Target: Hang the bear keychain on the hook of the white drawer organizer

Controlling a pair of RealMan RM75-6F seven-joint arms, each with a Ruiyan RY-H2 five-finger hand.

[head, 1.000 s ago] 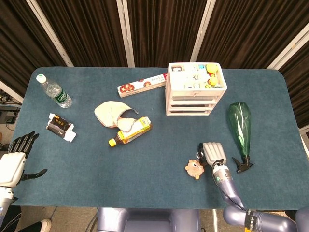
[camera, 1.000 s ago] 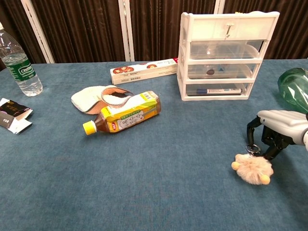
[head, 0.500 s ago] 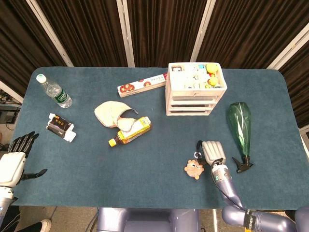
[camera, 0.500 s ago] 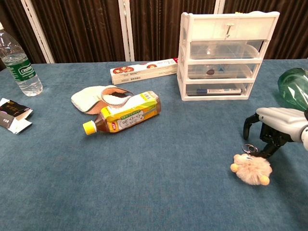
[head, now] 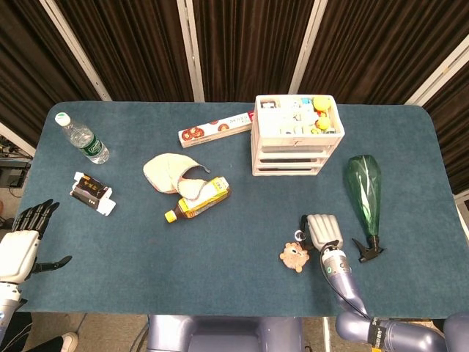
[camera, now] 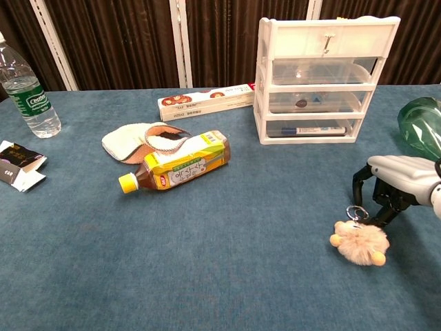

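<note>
The right hand (camera: 391,192) is arching over the bear keychain (camera: 359,241) at the lower right of the frame, fingers curled down but gripping nothing, it seems. Best to pinch the metal ring (camera: 356,213), not the fluff. The left hand (head: 22,242) is idling open, lower left.

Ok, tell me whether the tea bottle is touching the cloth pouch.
Touching. In the head view the yellow-capped tea bottle lies against the cream cloth pouch, no table showing between them; the chest view agrees.
</note>
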